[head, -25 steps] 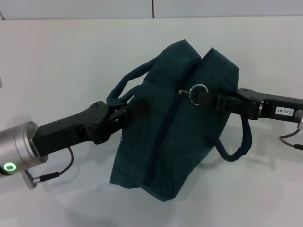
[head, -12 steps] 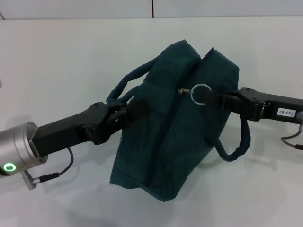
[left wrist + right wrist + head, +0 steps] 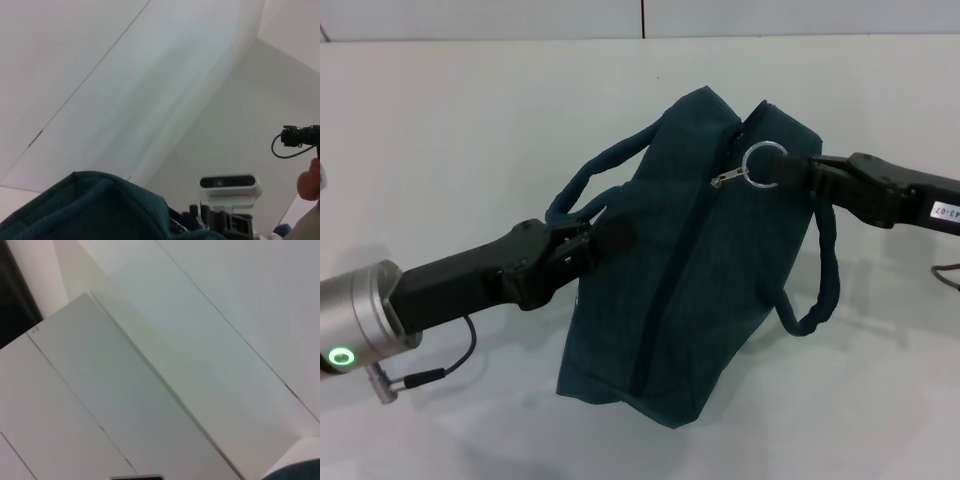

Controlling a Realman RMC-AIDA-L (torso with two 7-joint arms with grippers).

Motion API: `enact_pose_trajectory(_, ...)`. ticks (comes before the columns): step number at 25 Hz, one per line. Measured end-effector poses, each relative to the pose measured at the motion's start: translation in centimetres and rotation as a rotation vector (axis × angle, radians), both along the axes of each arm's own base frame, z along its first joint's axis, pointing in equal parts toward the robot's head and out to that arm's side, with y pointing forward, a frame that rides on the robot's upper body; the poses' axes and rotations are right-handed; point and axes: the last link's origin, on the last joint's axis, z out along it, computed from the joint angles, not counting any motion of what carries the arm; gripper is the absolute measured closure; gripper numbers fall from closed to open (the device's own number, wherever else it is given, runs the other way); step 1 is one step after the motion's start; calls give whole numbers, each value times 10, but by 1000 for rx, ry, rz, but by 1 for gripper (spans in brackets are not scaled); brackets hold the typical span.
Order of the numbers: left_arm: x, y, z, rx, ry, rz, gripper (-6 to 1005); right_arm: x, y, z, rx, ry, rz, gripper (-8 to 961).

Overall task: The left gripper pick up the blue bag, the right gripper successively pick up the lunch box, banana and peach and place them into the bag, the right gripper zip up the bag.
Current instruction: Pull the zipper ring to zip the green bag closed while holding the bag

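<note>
The blue bag [image 3: 720, 270] hangs above the table in the head view, its zipper line running from the top corner down the front. My left gripper [image 3: 598, 238] is shut on the bag's left side, just under one loop handle [image 3: 595, 172]. From the right, my right gripper [image 3: 798, 176] is shut on the metal ring pull [image 3: 763, 163] near the bag's top. The other handle [image 3: 823, 285] dangles below the right arm. Bag fabric [image 3: 95, 207] fills the low part of the left wrist view. The lunch box, banana and peach are out of view.
The white table [image 3: 450, 120] stretches all round the bag, with its back edge against a wall at the top. A thin black cable [image 3: 430, 372] loops under my left arm's silver segment. The right wrist view holds mostly pale wall panels.
My right gripper has drawn the ring pull up and to the right, toward the bag's top corner. The bag has shifted slightly with it; the left gripper keeps its hold.
</note>
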Motion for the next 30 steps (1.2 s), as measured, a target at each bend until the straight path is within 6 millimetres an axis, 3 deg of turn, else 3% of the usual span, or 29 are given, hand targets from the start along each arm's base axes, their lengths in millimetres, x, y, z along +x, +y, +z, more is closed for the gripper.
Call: enact_pose_trajectory(30, 2, -2, 0, -3, -4, -26, 942, -21, 27, -1, 143, -57, 80, 952)
